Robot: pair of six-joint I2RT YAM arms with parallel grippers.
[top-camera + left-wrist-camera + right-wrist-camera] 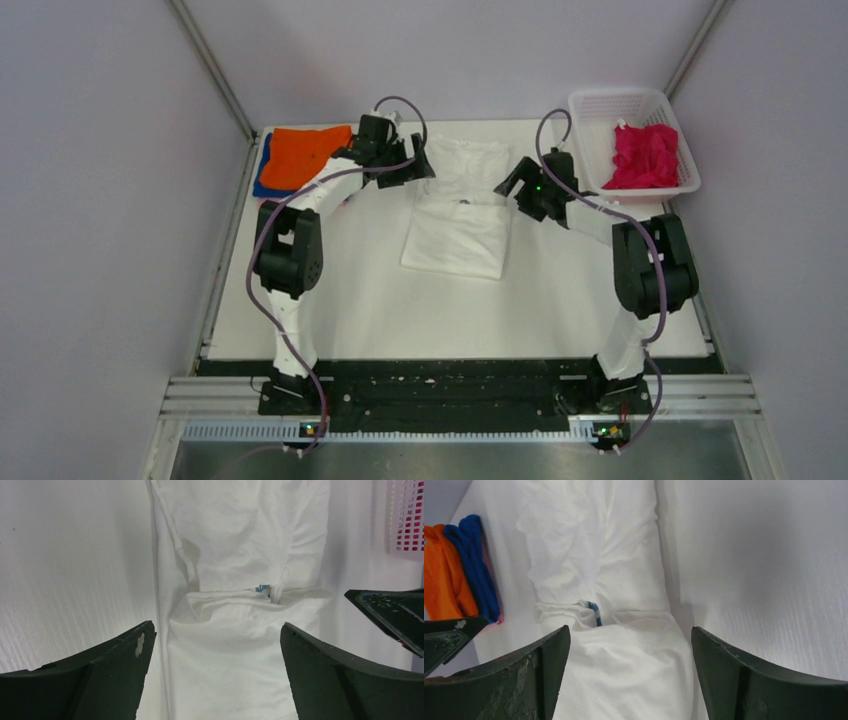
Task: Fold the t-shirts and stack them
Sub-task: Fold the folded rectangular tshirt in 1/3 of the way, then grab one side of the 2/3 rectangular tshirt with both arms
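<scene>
**While both claws hang open, the white shirt lies folded mid-table**

As I look over the arm bases at the near edge, the table (350, 300) runs bare up to the white t-shirt (458, 225), which lies in the middle, a little toward the far side. Its near part is a broader folded slab; beyond a cross fold it narrows into a creased strip running away from me. A small blue spot of print (262, 587) peeks out at that fold.

The left gripper (418, 166) sits at the far left edge of the shirt and the right gripper (512, 184) at its right edge, facing each other across the cloth. In each wrist view I see the fingers spread wide with nothing between them but the shirt below; I cannot tell whether they touch it.

Farther back, in the far left corner, the orange t-shirt (305, 152) lies on the blue t-shirt (262, 178), with a thin pink edge (495, 600) showing beneath. At the far right, the magenta t-shirt (645, 155) lies bunched in the white mesh basket (615, 93).
</scene>
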